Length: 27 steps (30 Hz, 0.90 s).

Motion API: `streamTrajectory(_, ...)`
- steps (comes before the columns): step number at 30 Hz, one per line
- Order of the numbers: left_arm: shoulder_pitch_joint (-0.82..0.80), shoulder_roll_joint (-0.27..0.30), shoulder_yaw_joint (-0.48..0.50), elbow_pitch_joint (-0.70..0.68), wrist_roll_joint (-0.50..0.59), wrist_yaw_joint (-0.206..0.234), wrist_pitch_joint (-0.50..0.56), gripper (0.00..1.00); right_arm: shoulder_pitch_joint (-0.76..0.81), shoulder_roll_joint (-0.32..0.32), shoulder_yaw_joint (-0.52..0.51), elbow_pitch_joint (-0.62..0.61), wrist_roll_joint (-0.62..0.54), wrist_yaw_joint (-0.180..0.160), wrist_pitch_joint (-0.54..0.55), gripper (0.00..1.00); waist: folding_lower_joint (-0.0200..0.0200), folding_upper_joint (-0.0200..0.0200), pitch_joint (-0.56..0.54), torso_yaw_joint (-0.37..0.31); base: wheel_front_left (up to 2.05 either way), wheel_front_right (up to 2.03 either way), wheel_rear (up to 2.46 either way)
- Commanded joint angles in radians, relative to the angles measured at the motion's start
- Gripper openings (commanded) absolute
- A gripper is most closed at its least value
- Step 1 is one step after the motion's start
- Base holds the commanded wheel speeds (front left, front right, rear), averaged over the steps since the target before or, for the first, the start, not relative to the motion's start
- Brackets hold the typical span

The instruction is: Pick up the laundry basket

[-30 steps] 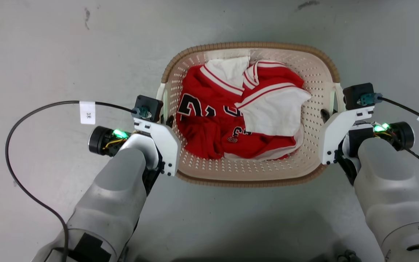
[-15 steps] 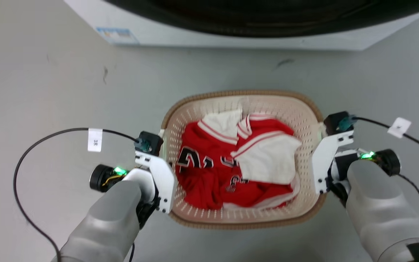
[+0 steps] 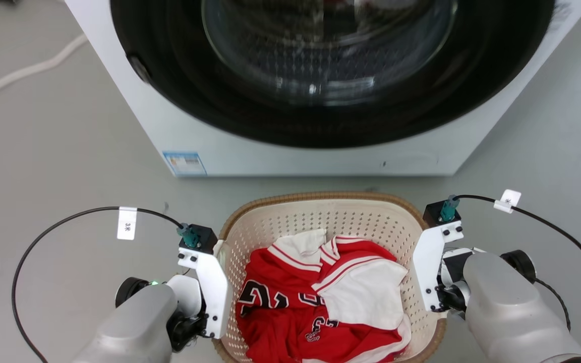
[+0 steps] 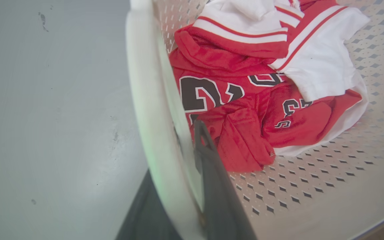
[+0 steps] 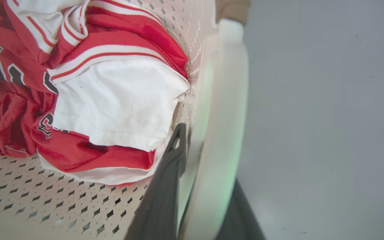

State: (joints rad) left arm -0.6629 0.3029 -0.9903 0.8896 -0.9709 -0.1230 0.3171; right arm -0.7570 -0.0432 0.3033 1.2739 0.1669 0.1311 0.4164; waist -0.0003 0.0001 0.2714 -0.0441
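The laundry basket point(image 3: 321, 201), cream and perforated with a brown woven-look rim, hangs between my two arms in the head view. It holds a red and white jersey point(image 3: 290, 302). My left gripper point(image 4: 175, 146) is shut on the basket's white left handle point(image 4: 145, 100), one dark finger inside the wall and one outside. On the other side, my right gripper point(image 5: 208, 150) is shut on the white right handle point(image 5: 225, 100) in the same way. In the head view the white wrist brackets point(image 3: 210, 287) hide the fingers.
A white front-loading washing machine point(image 3: 189, 136) with a dark round door point(image 3: 331, 50) stands just beyond the basket. Pale cables point(image 3: 18, 75) lie on the grey floor at the far left. My own black cables point(image 3: 68, 222) loop out beside each wrist.
The head camera has swung up: the washing machine has come mostly into view and the basket sits lower in the picture. Both grippers keep their hold on the handles.
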Motion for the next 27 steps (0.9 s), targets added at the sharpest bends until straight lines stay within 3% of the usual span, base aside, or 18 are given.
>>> streamTrajectory(1,0.008,0.02,-0.016,-0.026,-0.017,-0.011,0.01,0.0,0.011,-0.013,0.024,-0.007,0.014,-0.001,0.017,0.0,0.0003,-0.0001,-0.1,-0.006,0.0,0.0,0.0)
streamTrajectory(14,-0.013,0.102,-0.113,-0.088,-0.138,-0.012,0.105,0.0,0.02,-0.028,0.12,-0.076,0.202,-0.001,0.123,0.0,0.0003,-0.0001,-0.238,-0.016,0.0,0.0,0.0)
streamTrajectory(27,-0.011,0.104,-0.176,-0.099,-0.224,-0.012,0.186,0.0,0.051,-0.043,0.212,-0.132,0.344,0.001,0.212,0.0,0.0003,-0.0001,-0.31,-0.031,0.0,0.0,0.0)
